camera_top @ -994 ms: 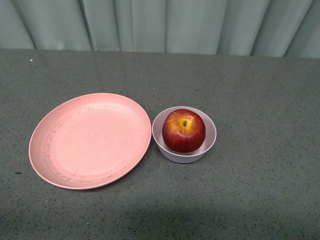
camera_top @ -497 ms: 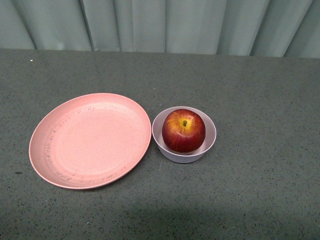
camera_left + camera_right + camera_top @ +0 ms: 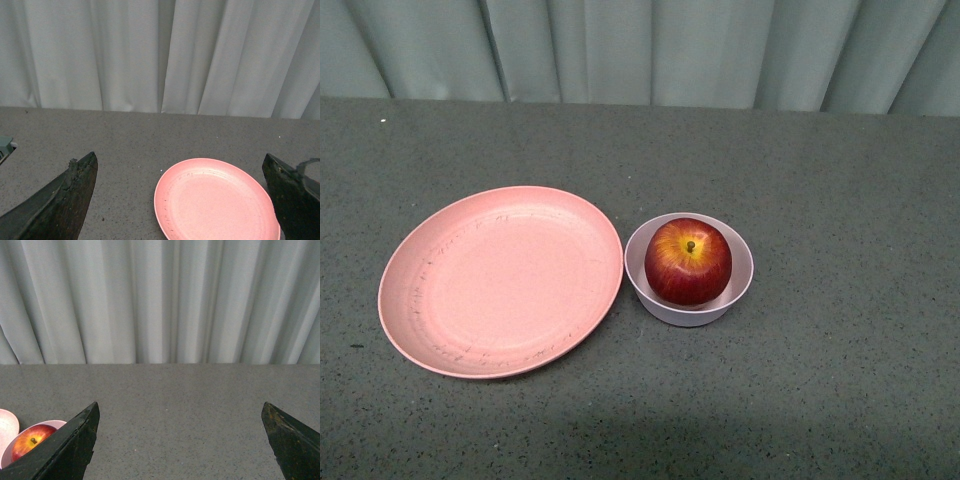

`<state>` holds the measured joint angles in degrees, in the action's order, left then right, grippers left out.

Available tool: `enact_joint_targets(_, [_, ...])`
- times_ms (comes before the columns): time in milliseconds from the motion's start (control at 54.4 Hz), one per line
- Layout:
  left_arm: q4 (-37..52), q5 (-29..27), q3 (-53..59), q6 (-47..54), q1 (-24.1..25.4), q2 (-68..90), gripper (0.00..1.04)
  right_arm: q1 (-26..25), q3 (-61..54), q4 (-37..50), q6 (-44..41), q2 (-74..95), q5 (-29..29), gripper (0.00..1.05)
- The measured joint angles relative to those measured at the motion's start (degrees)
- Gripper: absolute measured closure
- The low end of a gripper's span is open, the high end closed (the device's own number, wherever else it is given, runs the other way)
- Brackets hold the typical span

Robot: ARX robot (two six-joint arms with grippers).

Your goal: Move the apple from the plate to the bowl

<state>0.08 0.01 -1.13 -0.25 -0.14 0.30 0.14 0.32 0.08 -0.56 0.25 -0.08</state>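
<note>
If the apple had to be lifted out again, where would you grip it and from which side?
Grip the apple across its widest part, coming straight down from above. It sits stem-up inside the bowl, whose wall surrounds its lower half, so only the upper half is free for the fingers.

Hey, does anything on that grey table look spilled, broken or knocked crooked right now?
Nothing stands out. The glossy dark-red apple sits upright, stem up, inside the small pale pink-lilac bowl. The wide salmon-pink plate lies flat beside it, bare apart from faint dark scuff marks.
</note>
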Motion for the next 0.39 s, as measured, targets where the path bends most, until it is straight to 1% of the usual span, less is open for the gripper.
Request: enact_joint_targets(386, [0.00,0.00,0.00,0.00,-0.02,0.00,0.07,0.00,0.00,0.00,0.00,-0.02,0.02,0.09])
